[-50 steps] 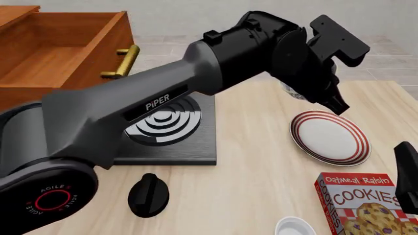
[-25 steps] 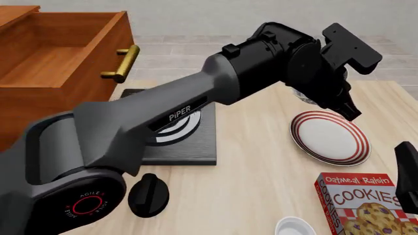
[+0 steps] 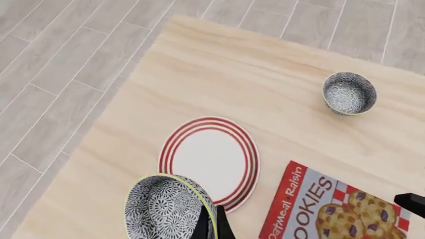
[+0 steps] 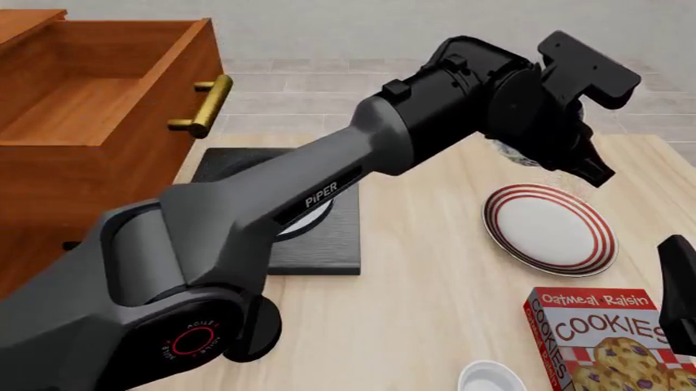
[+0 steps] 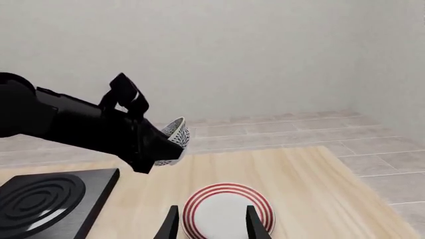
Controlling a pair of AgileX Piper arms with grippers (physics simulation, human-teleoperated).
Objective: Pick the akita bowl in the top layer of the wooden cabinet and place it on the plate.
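The akita bowl [image 3: 162, 211], patterned black and white, hangs in the air with my left gripper [image 3: 213, 225] shut on its rim. From the front the left arm hides most of the akita bowl [image 4: 520, 155], and the left gripper [image 4: 585, 169] is above the far edge of the plate [image 4: 549, 228]. The plate [image 3: 209, 160] is white with red rings and bare. In the right wrist view the akita bowl [image 5: 174, 140] floats above and behind the plate [image 5: 227, 209]. My right gripper [image 5: 211, 226] is open and holds nothing. The top layer [image 4: 98, 81] of the wooden cabinet [image 4: 109, 175] stands pulled out.
A black stove [image 4: 326, 244] lies left of the plate. A cookies box [image 4: 609, 338] stands at the front right, with a second small bowl [image 4: 490, 380] beside it. The drawer's brass handle [image 4: 202, 106] juts over the table.
The left arm has swung right and stretched out, carrying the bowl from beside the plate's far left to above its far edge. The right arm has stayed put.
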